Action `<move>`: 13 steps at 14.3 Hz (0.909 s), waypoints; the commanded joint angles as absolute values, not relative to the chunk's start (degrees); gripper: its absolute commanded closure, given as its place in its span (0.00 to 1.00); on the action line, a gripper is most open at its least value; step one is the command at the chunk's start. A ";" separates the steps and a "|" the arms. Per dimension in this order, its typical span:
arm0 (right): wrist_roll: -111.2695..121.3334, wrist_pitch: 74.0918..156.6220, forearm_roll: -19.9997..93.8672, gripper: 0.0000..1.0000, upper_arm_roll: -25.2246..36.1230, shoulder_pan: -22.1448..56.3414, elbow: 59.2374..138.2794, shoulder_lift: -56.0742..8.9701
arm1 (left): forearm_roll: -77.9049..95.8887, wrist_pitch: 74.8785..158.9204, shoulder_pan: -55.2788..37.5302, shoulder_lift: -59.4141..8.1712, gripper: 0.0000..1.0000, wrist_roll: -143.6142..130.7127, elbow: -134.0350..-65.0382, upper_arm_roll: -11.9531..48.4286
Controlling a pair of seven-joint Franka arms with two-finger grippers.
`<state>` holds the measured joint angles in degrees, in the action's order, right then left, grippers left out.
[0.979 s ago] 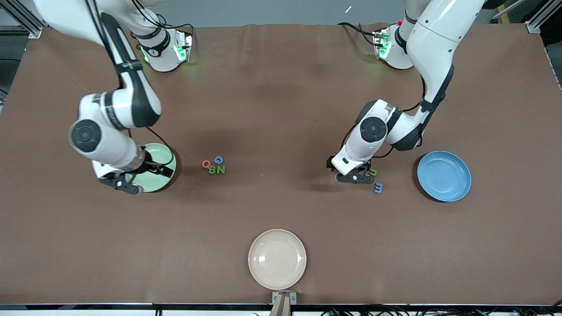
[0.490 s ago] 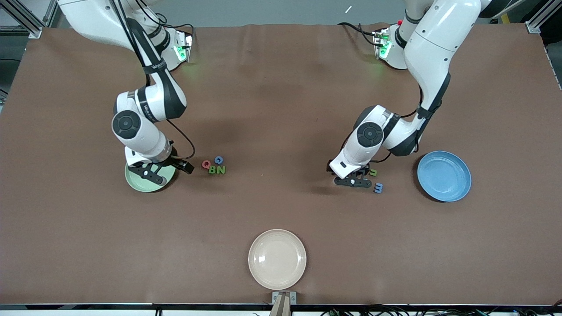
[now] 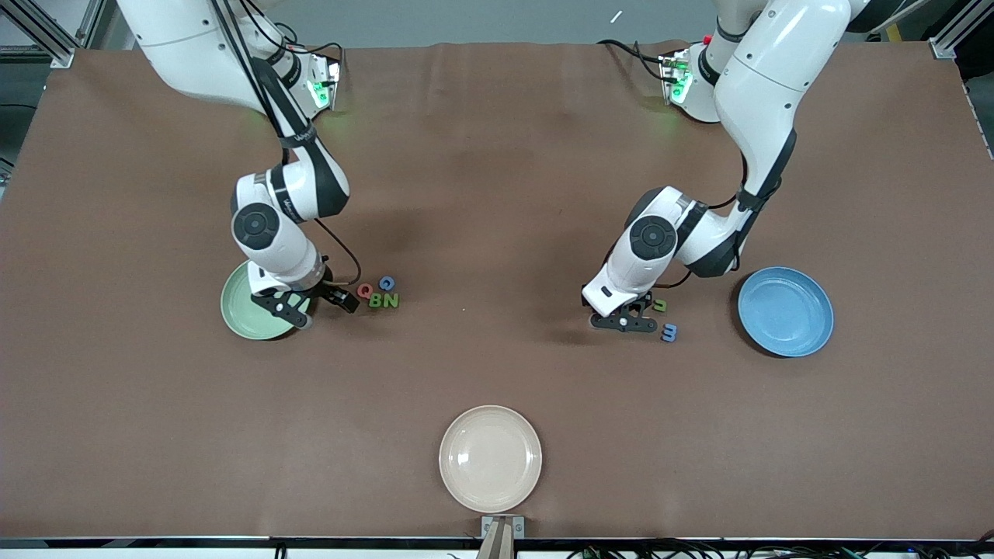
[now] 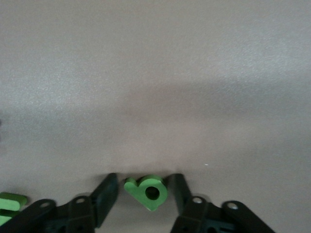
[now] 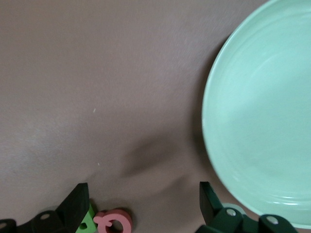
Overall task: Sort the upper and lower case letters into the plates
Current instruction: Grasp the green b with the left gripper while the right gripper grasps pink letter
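green letter [image 4: 147, 191] sits between left hand's [image 4: 144, 200] fingers.

- Pale green plate [image 3: 247, 310]: round, shallow, flat toward the right arm's end.
- Bright blue plate [image 3: 785, 311]: same size, toward the left arm's end.
- Red Q [image 3: 364, 290], blue ring-shaped letter, green B [image 3: 376, 301] and green N [image 3: 390, 300]: clustered at the green plate's 3 o'clock.
- Green small letter [image 4: 147, 191]: flat between gripper fingers.
- Blue m [image 3: 669, 332]: at the blue plate's 9 o'clock.

A robotics lab: brown-covered table [image 3: 497, 194], aluminium frame rails [image 3: 46, 35].
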<state>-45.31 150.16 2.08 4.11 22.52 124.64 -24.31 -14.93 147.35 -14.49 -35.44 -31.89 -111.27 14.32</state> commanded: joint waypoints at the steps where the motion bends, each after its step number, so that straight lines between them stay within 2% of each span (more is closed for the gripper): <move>1: -48.34 153.01 1.85 0.00 4.66 24.43 125.33 -25.83 | -17.31 148.01 -14.68 -37.26 0.56 -33.84 -110.13 14.06; 5: -50.44 153.72 1.85 0.00 4.66 26.27 125.42 -26.98 | -17.40 148.01 -14.76 -37.27 0.67 -35.76 -110.13 14.06; 10: -52.47 153.63 1.76 0.00 4.83 27.77 125.42 -27.51 | -17.49 146.78 -13.89 -35.95 0.74 -36.21 -110.21 14.15; 13: -54.49 153.55 1.76 0.00 4.75 28.65 125.42 -27.51 | -17.49 140.56 -13.19 -31.22 0.73 -36.21 -110.39 14.33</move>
